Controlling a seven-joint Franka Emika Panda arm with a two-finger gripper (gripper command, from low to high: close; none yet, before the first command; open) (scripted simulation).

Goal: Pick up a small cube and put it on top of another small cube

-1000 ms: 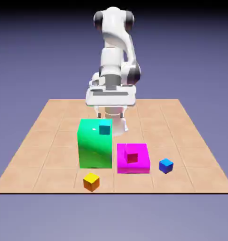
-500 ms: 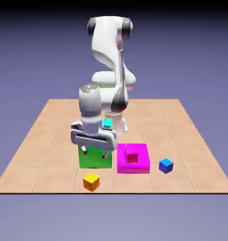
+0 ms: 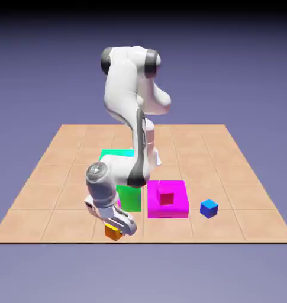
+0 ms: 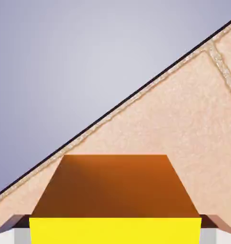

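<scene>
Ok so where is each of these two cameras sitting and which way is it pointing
Exterior view: fixed, above and across the table, facing the robot; shows the whole white arm, with the gripper down on the small orange cube.
Hand view: on the hand, looking along the gripper; grey fingertips flank the cube.
Shared: that cube and the table.

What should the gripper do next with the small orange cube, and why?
Probably lift straight up. The gripper is shut on the small orange cube, which fills the space between its fingertips and sits on the table near the front edge.
</scene>
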